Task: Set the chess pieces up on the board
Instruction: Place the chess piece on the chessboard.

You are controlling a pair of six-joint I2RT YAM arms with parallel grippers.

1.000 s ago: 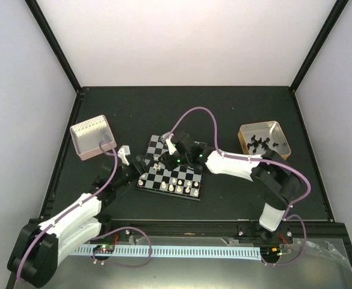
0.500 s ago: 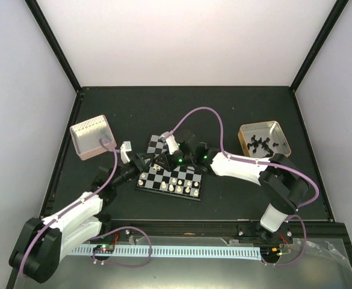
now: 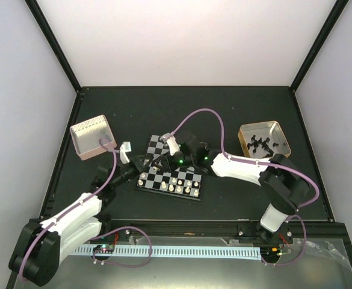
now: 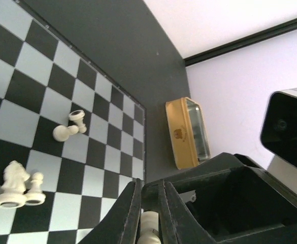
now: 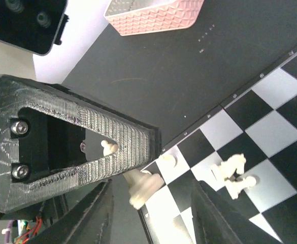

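The board (image 3: pixel 157 144) lies mid-table with a row of cream chess pieces (image 3: pixel 179 188) along its near edge. Both grippers meet over its left part. My left gripper (image 3: pixel 152 162) is shut on a cream piece (image 4: pixel 149 226), pinched between its dark fingers (image 4: pixel 129 213). In the right wrist view that piece (image 5: pixel 143 185) hangs from the left gripper's ribbed finger (image 5: pixel 77 132) above the board's corner (image 5: pixel 224 119). My right gripper (image 5: pixel 151 213) stands open around it, touching nothing. A pawn (image 4: pixel 69 128) lies toppled on the board (image 4: pixel 52 91), and a knight (image 4: pixel 13 184) lies beside a pawn (image 4: pixel 35 188).
A pink tin (image 3: pixel 92 137) sits at the left back, also in the right wrist view (image 5: pixel 153 15). A tan tin (image 3: pixel 265 139) holding black pieces stands at the right. Dark table spreads around the board, with side walls close by.
The left gripper has closed onto the cream piece at the board's left side. The right gripper, shut a moment ago, has opened and let go of it.
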